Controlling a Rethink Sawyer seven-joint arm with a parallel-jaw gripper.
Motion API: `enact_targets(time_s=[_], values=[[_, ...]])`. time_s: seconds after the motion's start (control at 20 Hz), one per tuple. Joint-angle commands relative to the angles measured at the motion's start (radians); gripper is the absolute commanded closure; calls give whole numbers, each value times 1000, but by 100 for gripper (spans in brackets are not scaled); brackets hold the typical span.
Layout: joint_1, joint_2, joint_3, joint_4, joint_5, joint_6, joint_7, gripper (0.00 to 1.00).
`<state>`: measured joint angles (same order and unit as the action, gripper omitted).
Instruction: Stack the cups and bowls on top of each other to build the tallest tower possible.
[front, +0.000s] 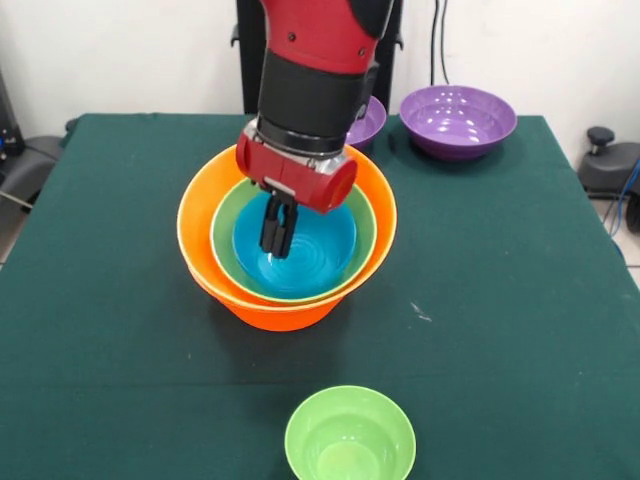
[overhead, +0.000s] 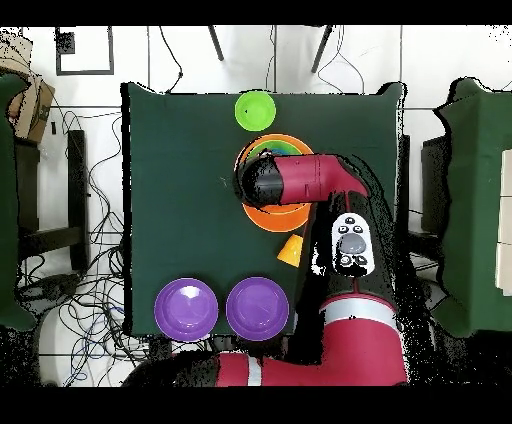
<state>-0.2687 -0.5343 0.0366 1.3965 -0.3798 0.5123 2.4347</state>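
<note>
1. Nearest the camera in the front view sits a small green bowl, upright and alone on the green table, well apart from the claw, in front of it and a little to its right.
2. Directly beneath the claw stands the tower: a large orange bowl at the bottom, a medium green bowl nested inside it, and a blue bowl nested inside the green one.
3. From above, the red and black arm comes down, and the claw hangs inside the blue bowl, its dark fingers close together and pointing down at the bowl's floor. They are clenched, as the front view shows.
4. Behind the claw and just to its right, a purple bowl is half hidden by the arm in the front view.
5. Farther right and also behind the claw, a second purple bowl sits upright near the table's edge, well apart from the tower.
6. In the overhead view an orange object lies on the table beside the arm, between the tower and the purple bowls; its shape cannot be made out.
</note>
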Motion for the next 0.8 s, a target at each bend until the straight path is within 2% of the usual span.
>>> enact_targets(time_s=[0.05, 0.6, 0.8], values=[[-5, 83, 98, 56, -98, -79, -138, 100], [33, 58, 62, 93, -90, -95, -74, 100], [28, 32, 66, 116, -84, -80, -86, 100]])
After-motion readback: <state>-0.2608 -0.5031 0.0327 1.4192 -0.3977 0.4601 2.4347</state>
